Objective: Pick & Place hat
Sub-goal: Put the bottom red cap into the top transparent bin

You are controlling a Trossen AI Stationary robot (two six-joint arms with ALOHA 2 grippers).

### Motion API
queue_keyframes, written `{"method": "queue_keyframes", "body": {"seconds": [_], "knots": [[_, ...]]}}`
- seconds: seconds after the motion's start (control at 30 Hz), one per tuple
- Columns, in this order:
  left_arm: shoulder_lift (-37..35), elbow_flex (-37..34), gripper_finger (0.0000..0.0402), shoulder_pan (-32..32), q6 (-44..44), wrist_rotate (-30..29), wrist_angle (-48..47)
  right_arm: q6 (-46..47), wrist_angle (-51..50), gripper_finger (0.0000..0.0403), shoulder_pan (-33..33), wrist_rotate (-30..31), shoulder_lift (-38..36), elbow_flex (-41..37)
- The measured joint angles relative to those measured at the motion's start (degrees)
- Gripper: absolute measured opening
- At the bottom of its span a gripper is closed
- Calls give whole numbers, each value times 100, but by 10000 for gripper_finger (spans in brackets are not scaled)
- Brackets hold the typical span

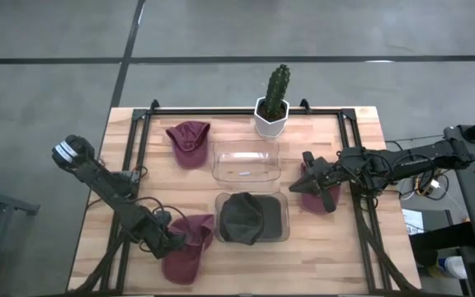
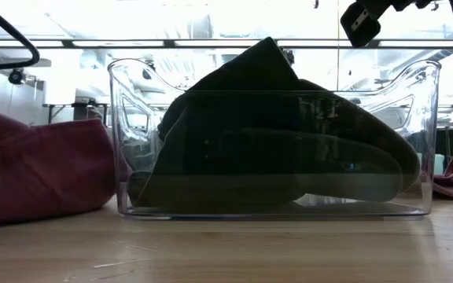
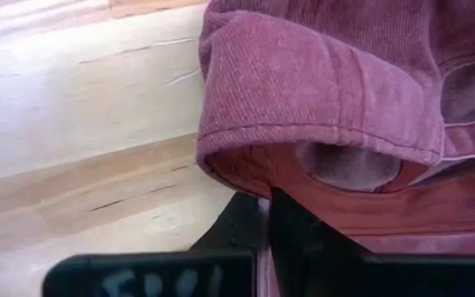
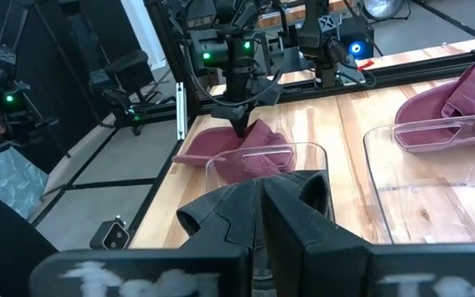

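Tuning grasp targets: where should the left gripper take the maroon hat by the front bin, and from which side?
Probably the folded brim edge of the maroon hat, approached from the left gripper's side, away from the bin. That doubled corduroy lip sits raised off the table, giving the fingers something to pinch.

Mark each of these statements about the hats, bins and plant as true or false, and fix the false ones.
1. The dark hat lies inside the near clear bin. True.
2. The far clear bin holds a maroon hat. False: no hat is in it; the nearest maroon hat lies on the table beside it.
3. The left gripper is at the maroon hat near the table's front edge. True.
4. The potted cactus stands between the two bins. False: it stands at the table's far edge, beyond the far bin.
5. The right gripper is over a black hat. False: the hat under it is maroon.
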Motion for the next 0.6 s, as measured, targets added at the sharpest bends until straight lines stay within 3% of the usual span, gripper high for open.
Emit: {"method": "queue_keyframes", "body": {"seconds": [0.27,0.6], "knots": [[-258,47,9,-6,-84,67,-261,0,0,18,0,2,0,0],[-1095,912,7,-11,-225,315,-2698,0,0,18,-2,2,0,0]]}}
